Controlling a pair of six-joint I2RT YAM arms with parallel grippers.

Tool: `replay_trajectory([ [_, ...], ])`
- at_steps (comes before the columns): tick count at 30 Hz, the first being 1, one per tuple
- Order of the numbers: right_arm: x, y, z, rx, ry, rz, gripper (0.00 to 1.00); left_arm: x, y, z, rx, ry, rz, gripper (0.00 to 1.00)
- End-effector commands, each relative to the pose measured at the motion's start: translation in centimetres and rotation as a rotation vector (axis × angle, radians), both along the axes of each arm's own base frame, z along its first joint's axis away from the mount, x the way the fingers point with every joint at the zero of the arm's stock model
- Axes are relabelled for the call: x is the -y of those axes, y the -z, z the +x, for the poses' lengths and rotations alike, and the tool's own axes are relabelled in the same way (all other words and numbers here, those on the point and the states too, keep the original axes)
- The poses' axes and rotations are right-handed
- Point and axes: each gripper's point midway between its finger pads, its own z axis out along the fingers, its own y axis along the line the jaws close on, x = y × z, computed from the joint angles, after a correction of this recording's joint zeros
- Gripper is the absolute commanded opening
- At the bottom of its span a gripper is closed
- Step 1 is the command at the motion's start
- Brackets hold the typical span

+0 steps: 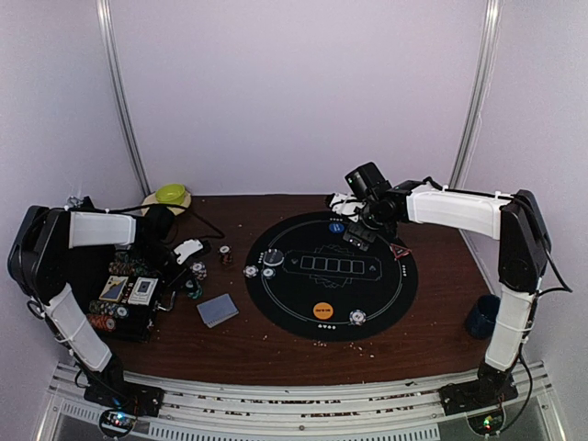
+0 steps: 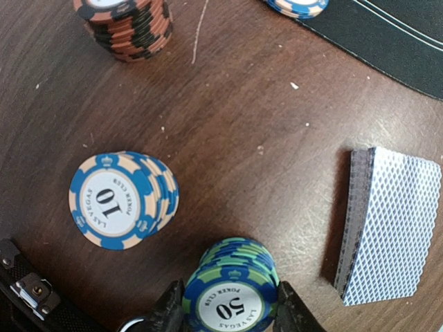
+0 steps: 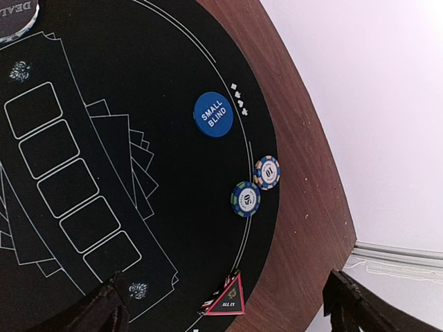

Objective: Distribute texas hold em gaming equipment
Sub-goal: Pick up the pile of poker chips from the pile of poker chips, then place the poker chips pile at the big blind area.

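The left fingers (image 2: pixel 169 312) clench the 50 stack (image 2: pixel 232 304) near the surface's (image 2: pixel 242 138) left edge, the right fingers (image 3: pixel 104 311) hang spread and empty over the mat (image 3: pixel 138 207), which already holds buttons (image 3: pixel 213 114) and some chips (image 3: pixel 246 198), while the deck (image 2: pixel 391 221) and 10 stack (image 2: pixel 118 200) are not yet dealt out.

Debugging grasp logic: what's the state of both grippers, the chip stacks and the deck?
left gripper, shut on 50 chip stack
right gripper, open, empty
50 chip stack, gripped on both sides
10 chip stack, free, slumped sideways
card deck, face down, stacked
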Motion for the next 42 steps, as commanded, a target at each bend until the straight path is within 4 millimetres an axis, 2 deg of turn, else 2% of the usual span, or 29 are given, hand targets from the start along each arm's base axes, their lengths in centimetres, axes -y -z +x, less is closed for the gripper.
replay_trajectory([
  [1, 0.0, -1.3, -0.1, 0.037, 0.001, 0.008, 1.0, 0.0, -0.4, 0.2, 0.016, 0.008, -0.014, 0.36],
  [9, 0.0, -1.3, -0.1, 0.04, 0.001, 0.006, 1.0, 0.1, -2.4, 0.2, 0.058, 0.01, -0.025, 0.2],
  [16, 0.0, -1.9, -0.2, 0.05, -0.002, 0.024, 1.0, 0.6, -5.0, 0.4, 0.112, 0.022, -0.037, 0.2],
  [22, 0.5, -2.5, 0.1, 0.05, 0.006, 0.053, 1.0, 2.9, -6.8, 0.8, 0.155, 0.078, -0.022, 0.19],
  [27, 2.3, -2.9, 0.9, 0.051, 0.038, 0.067, 1.0, 7.5, -8.4, 0.7, 0.186, 0.19, -0.007, 0.19],
  [33, 7.0, -3.1, 3.0, 0.048, 0.134, 0.093, 1.0, 16.0, -11.2, -0.3, 0.21, 0.369, -0.049, 0.2],
  [37, 11.0, -3.7, 4.2, 0.062, 0.206, 0.107, 1.0, 21.3, -10.1, -1.8, 0.153, 0.489, -0.031, 0.2],
  [42, 13.7, -4.6, 4.7, 0.085, 0.252, 0.129, 1.0, 28.3, -9.3, -4.3, 0.137, 0.632, -0.041, 0.2],
])
